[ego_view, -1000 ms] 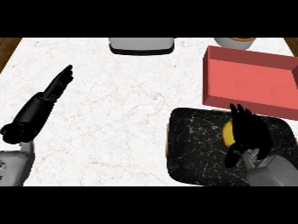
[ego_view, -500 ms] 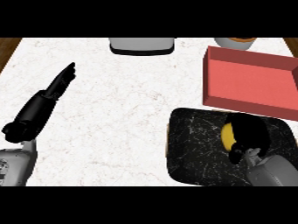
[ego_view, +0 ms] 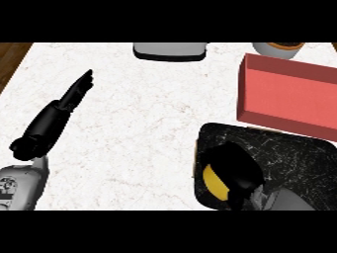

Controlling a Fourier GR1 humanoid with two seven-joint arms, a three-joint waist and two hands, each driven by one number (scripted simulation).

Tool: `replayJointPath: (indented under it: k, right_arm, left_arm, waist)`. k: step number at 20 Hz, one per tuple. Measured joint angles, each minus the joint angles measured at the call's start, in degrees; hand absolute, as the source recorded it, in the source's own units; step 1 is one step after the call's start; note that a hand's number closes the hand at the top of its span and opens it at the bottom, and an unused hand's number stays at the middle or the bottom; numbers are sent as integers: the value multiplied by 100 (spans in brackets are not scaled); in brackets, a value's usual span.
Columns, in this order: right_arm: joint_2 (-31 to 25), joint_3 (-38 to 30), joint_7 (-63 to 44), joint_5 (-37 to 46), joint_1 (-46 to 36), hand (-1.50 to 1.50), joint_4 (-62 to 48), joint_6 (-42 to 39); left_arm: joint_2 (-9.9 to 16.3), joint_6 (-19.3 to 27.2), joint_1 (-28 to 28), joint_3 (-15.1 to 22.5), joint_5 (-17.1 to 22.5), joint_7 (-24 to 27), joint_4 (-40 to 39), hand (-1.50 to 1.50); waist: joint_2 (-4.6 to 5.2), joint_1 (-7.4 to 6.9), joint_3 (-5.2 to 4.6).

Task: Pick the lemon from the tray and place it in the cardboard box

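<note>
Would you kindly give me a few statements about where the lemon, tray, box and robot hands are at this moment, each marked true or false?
1. The right robot hand is curled over the lemon on the dark tray. True.
2. The lemon lies inside the red box. False: it is on the tray, and the box holds nothing that shows.
3. The left robot hand rests open over the counter, holding nothing. True.
4. The red box sits at the counter's left side. False: it is at the right, just beyond the tray.
5. The left robot hand touches the tray. False: it is well apart from it, on the counter's left.
</note>
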State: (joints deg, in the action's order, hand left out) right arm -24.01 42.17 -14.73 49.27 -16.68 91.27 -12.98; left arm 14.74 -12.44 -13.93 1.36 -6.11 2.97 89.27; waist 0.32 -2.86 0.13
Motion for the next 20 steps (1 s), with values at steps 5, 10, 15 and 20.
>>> replayJointPath:
  k: [5,10,15,20]
  right_arm:
    - [-424,409,1808,-118,16,150,564,516]
    - [-1145,-14,3038,-299,169,150,1316,1111]
    - [-1565,-978,3440,-1028,361,150,2008,1128]
    - [-1446,-2063,2700,-2066,414,150,2311,946]
  left_arm:
    - [8,44,137,-38,-39,35,2,0]
    - [130,-33,205,-240,67,53,-10,0]
    - [-11,94,183,-160,-105,140,-122,0]
    - [43,27,225,-237,-52,164,-108,0]
  waist:
    - [-22,140,1]
    - [-40,278,-5]
    - [-42,337,-10]
    - [-46,349,-15]
